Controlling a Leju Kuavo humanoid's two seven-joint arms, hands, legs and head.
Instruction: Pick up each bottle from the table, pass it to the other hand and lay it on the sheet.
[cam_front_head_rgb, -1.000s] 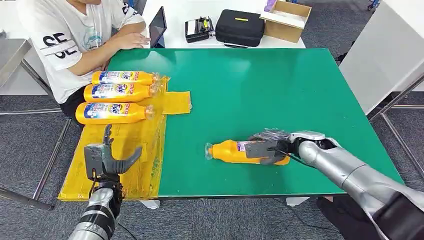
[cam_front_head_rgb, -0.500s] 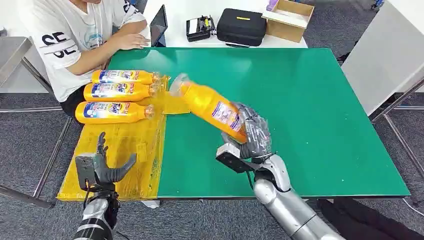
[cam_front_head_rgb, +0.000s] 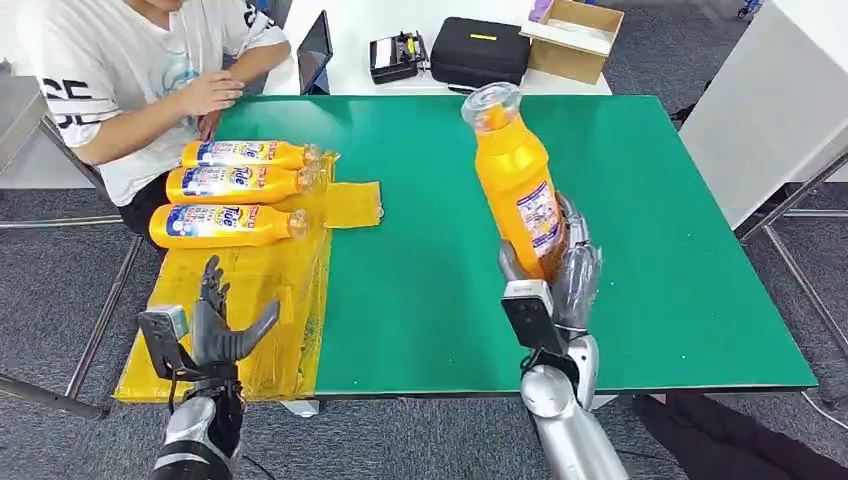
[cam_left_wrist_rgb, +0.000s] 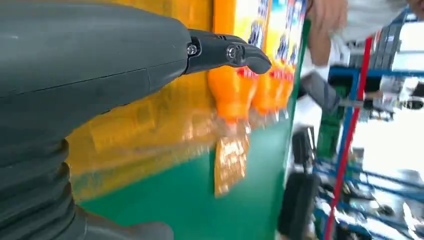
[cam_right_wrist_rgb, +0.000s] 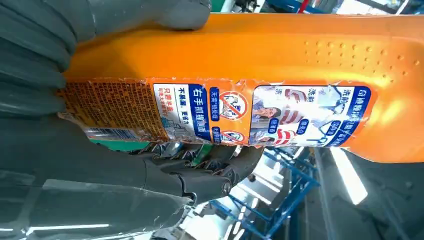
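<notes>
Bottle (cam_front_head_rgb: 517, 185) upright in raised right hand (cam_front_head_rgb: 552, 280), fingers around its base; left hand (cam_front_head_rgb: 212, 330) spread, empty.

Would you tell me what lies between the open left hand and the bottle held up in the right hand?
In the head view, only yellow sheet and bare green table separate left hand from bottle.

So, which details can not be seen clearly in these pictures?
- Base of the held bottle: head view, covered by the right hand.
- Small label print: head view, too small to read.
- Three bottles on the sheet: left wrist view, blurred, partly behind the left hand.
- Near end of the yellow sheet: head view, partly hidden by the left hand.
- Person: head view, cut by the top edge.
</notes>
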